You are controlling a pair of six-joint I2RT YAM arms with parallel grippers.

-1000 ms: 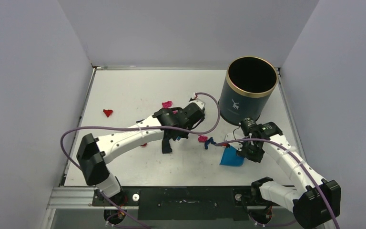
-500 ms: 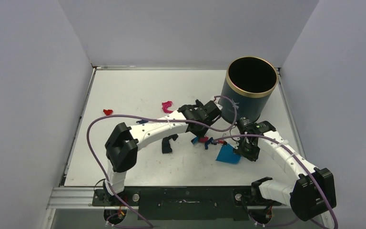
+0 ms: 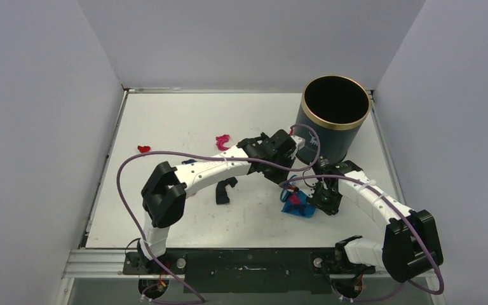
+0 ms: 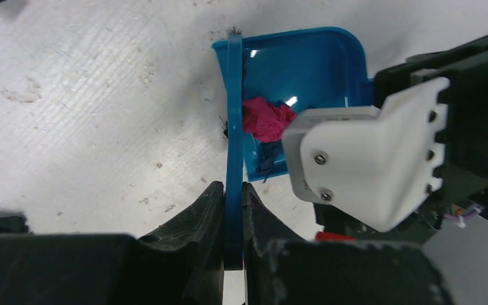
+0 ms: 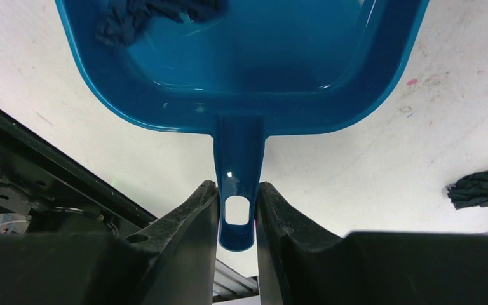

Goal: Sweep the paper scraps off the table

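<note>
Scraps [image 4: 265,121], magenta and dark blue, lie in the dustpan [image 5: 248,63] at the table's [image 3: 184,114] near right, its handle pinched by the right gripper [image 5: 237,190], the left gripper [image 4: 233,190] pinching the brush [image 4: 234,114] at its mouth.

A: Where is there room to pass?
B: Far left of the table [image 3: 165,121] is roomy — only a red scrap [image 3: 143,149] lies there.
A: And the right?
B: Tight — the tall dark bin [image 3: 335,121] stands beyond the dustpan [image 3: 302,211], the brush [image 4: 233,127] blocks its mouth, and the left arm [image 3: 210,169] bars the middle.
</note>
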